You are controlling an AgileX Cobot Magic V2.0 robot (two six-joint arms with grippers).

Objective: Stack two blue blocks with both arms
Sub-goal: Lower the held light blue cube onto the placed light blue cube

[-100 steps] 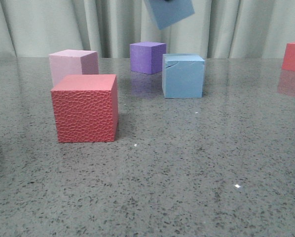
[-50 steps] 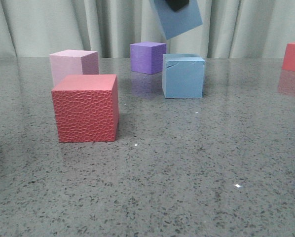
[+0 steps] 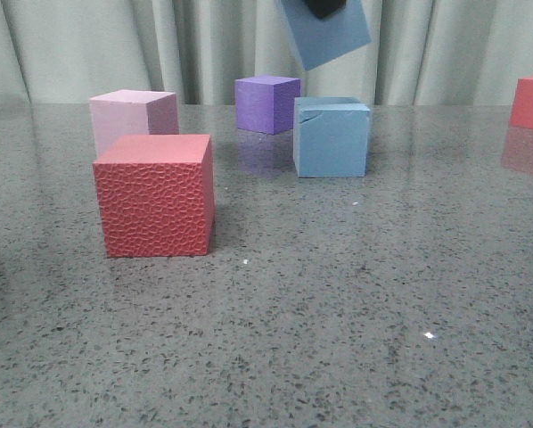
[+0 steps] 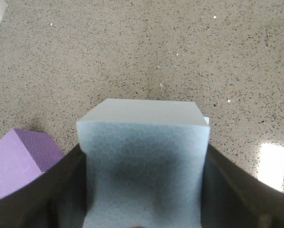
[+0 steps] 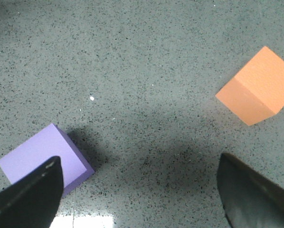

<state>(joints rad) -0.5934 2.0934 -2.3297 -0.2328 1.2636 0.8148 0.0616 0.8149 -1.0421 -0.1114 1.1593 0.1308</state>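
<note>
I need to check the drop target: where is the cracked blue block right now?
In the front view the cracked blue block sits on the table right of centre, beside the purple cube, with the lifted blue block held above it.

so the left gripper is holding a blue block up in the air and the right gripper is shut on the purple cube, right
Not quite. The left gripper does hold a blue block aloft, but the right wrist view shows the right gripper open and empty, its fingers spread wide, the purple cube resting on the table.

No readable text, no labels, no brand marks, no numbers, no signs on any cube, gripper or surface in view
</note>
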